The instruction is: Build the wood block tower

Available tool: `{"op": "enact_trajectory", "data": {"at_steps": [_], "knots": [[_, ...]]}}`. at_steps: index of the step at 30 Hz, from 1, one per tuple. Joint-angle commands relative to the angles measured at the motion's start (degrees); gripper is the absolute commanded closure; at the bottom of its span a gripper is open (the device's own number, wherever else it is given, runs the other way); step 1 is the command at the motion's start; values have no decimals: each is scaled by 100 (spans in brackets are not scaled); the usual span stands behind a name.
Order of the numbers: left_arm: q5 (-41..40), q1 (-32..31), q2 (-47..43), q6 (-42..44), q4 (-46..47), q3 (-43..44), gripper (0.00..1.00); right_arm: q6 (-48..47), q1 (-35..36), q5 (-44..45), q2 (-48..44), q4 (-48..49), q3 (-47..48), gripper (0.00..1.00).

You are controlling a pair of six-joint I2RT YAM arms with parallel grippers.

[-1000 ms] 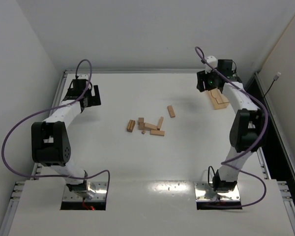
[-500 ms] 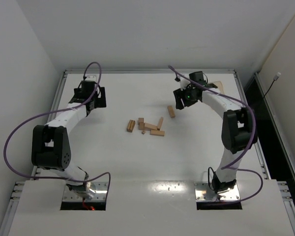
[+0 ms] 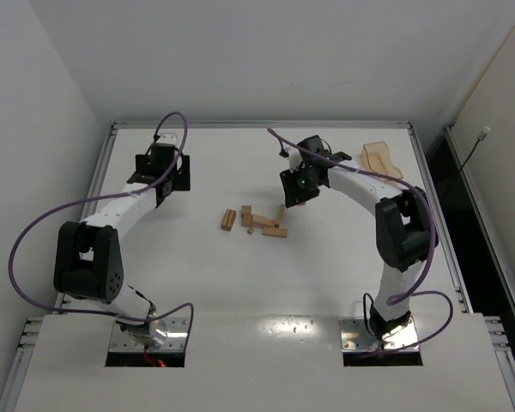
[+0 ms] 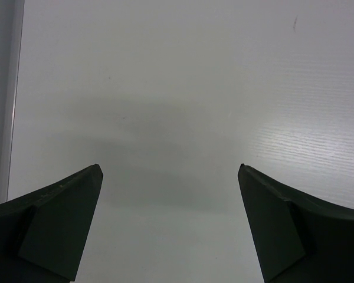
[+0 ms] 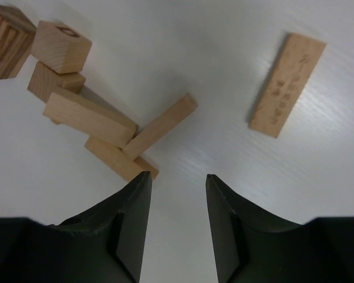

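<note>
Several light-tan wood blocks lie in a loose pile at the table's middle, some resting across others. In the right wrist view the pile is at upper left and a lone flat block lies at upper right. My right gripper hovers just behind the pile and hides the lone block in the top view. It is open and empty over bare table. My left gripper is at the back left, well away from the blocks, wide open and empty.
A translucent tan plastic tray sits at the back right of the table. White walls enclose the table on the left, back and right. A raised rail runs along the table's left edge.
My right arm has swung left from the tray at the back right to just behind the block pile. My left gripper has shifted a little to the right.
</note>
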Motion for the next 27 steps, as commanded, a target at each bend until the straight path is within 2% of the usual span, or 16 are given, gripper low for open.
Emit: {"op": "enact_trajectory", "data": {"at_steps": [1, 4, 9, 12, 17, 27], "knots": [[-140, -21, -253, 17, 184, -71, 1, 693, 305, 225, 15, -430, 93, 62], [-192, -21, -253, 17, 184, -123, 1, 1080, 621, 655, -47, -510, 93, 66], [-245, -21, -306, 17, 184, -176, 1, 1608, 1165, 1559, 5, -563, 329, 66], [-298, -21, -359, 17, 184, -176, 1, 1836, 1228, 2078, 242, -721, 575, 66], [-350, -21, -359, 69, 237, -229, 1, 2004, 1228, 2431, 532, -782, 760, 66], [-403, -21, -253, 122, 237, -71, 1, 2250, 1070, 2177, 1104, -923, 1051, 65]]}}
